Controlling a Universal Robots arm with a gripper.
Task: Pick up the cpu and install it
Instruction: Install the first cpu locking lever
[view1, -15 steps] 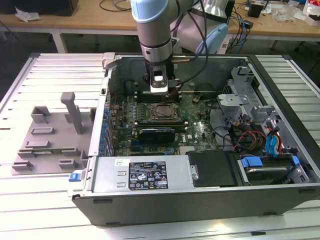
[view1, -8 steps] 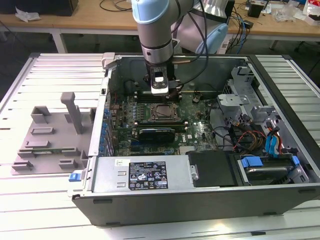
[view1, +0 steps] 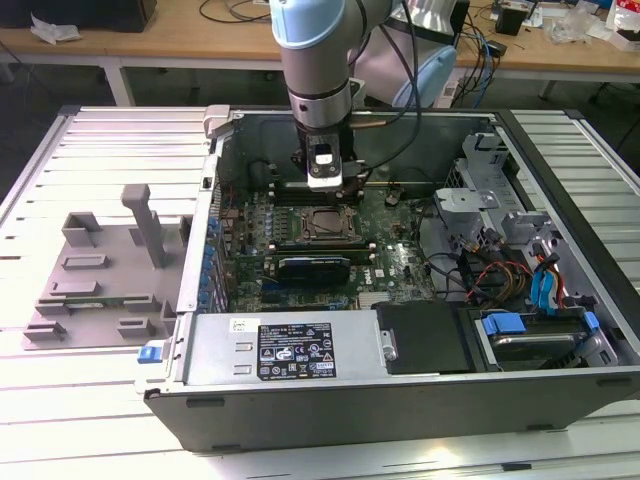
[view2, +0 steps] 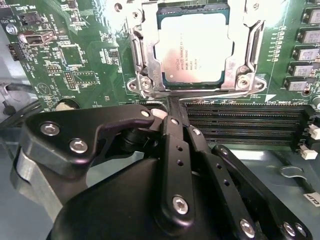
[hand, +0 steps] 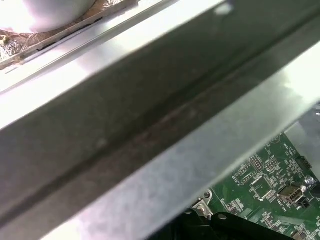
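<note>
From my seat, the second wrist view puts the black gripper (view2: 172, 117) closest, its jaws drawn together with nothing between them that I can see, just beside the memory slots (view2: 245, 125). Past them the cpu (view2: 190, 47) lies flat in the metal-framed socket (view2: 142, 55) on the green motherboard (view2: 75, 60). The first wrist view gives me the grey case wall (hand: 150, 125) instead. The exterior view adds the open computer case (view1: 400, 380) on the slatted surface (view1: 60, 400) and a grey fixture (view1: 100, 270) on the exterior view's left.
</note>
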